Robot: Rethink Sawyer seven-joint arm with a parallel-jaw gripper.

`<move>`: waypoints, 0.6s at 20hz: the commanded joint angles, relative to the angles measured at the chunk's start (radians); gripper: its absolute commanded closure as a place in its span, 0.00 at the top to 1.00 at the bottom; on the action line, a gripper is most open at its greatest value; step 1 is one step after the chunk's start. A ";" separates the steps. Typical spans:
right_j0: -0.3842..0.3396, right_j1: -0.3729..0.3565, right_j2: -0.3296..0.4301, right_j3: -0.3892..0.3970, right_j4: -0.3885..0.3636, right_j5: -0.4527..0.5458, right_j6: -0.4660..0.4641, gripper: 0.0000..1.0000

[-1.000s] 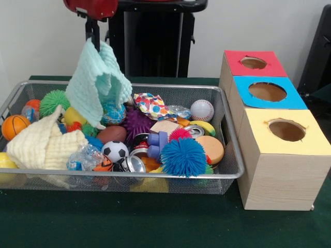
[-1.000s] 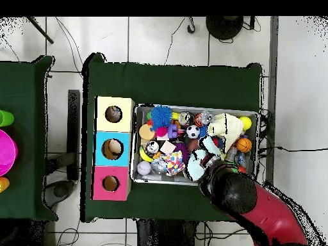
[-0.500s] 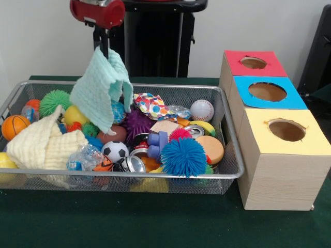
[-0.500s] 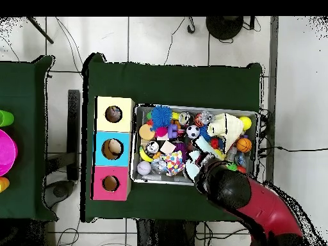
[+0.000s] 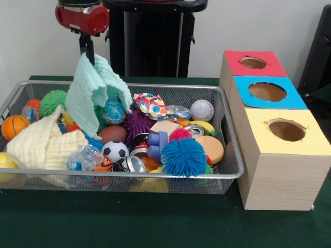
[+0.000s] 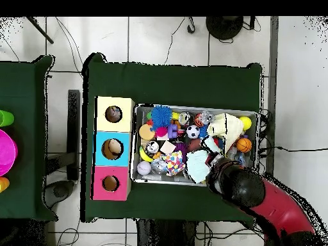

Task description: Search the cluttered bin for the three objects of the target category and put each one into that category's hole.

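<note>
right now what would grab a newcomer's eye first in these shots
The mint cloth stands out first, dangling from the gripper above the left half of the wire bin. Next comes the bin's bright clutter, above all the blue spiky ball at its front right beside a cream cloth at the left. To the bin's right sits a row of three boxes with round holes, topped red, blue and yellow.

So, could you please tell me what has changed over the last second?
The pincer, shut on the mint-green cloth, swung toward the front view's right, then back left past its start. The cloth stays lifted, hanging above the wire bin. The toys in the bin and the three boxes look unchanged.
</note>
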 commanded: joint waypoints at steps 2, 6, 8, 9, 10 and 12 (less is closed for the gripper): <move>-0.099 0.046 0.163 -0.085 -0.092 0.012 -0.163 0.00; -0.138 0.053 0.194 -0.094 -0.124 0.020 -0.165 0.00; -0.148 0.057 0.204 -0.097 -0.139 0.020 -0.158 0.00; -0.149 0.057 0.207 -0.098 -0.145 0.017 -0.151 0.00; -0.149 0.058 0.209 -0.098 -0.151 0.013 -0.142 0.00; -0.159 0.063 0.226 -0.095 -0.173 -0.007 -0.121 1.00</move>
